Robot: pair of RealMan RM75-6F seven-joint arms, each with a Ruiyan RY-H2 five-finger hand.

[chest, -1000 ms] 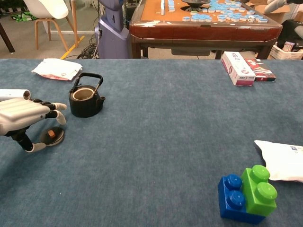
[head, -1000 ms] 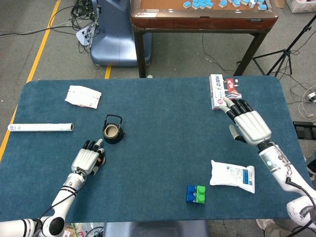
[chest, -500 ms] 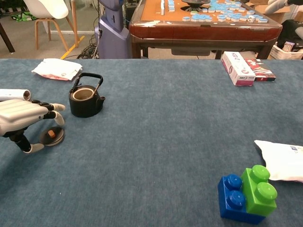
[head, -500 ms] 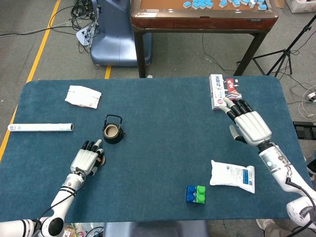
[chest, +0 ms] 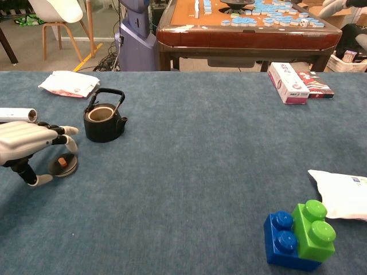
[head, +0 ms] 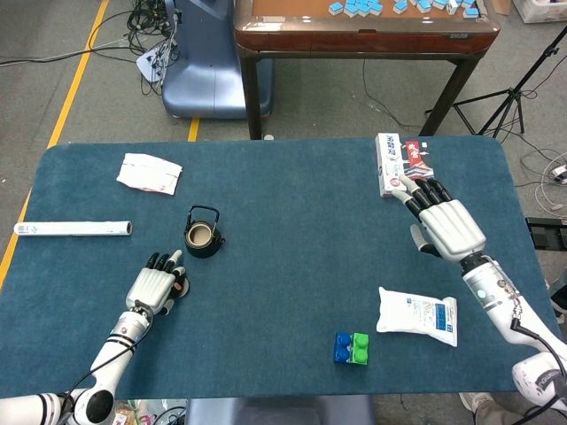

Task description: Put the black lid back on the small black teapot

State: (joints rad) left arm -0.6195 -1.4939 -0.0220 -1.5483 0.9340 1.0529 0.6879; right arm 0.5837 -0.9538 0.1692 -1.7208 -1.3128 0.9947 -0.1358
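Note:
The small black teapot (head: pixel 202 237) (chest: pixel 103 123) stands upright on the blue table, uncovered, with its handle raised. The black lid (chest: pixel 63 166), which has a brown knob, lies flat on the cloth in front of the teapot and to its left. My left hand (head: pixel 158 288) (chest: pixel 26 146) arches over the lid, fingers (chest: pixel 70 141) above it and thumb by its left edge, holding nothing. In the head view this hand hides most of the lid. My right hand (head: pixel 447 226) hovers at the table's right side, fingers spread and holding nothing.
A white tube (head: pixel 73 228) (chest: pixel 17 114) lies left of the teapot and a white paper packet (head: pixel 149 173) (chest: pixel 67 83) behind it. A red-white box (head: pixel 400 164) (chest: pixel 295 75) sits far right. A white pouch (head: pixel 418 314) and blue-green blocks (head: pixel 352 348) (chest: pixel 299 234) lie front right.
My left hand has stayed almost still over the lid. The lid, the teapot and the right hand have stayed where they were.

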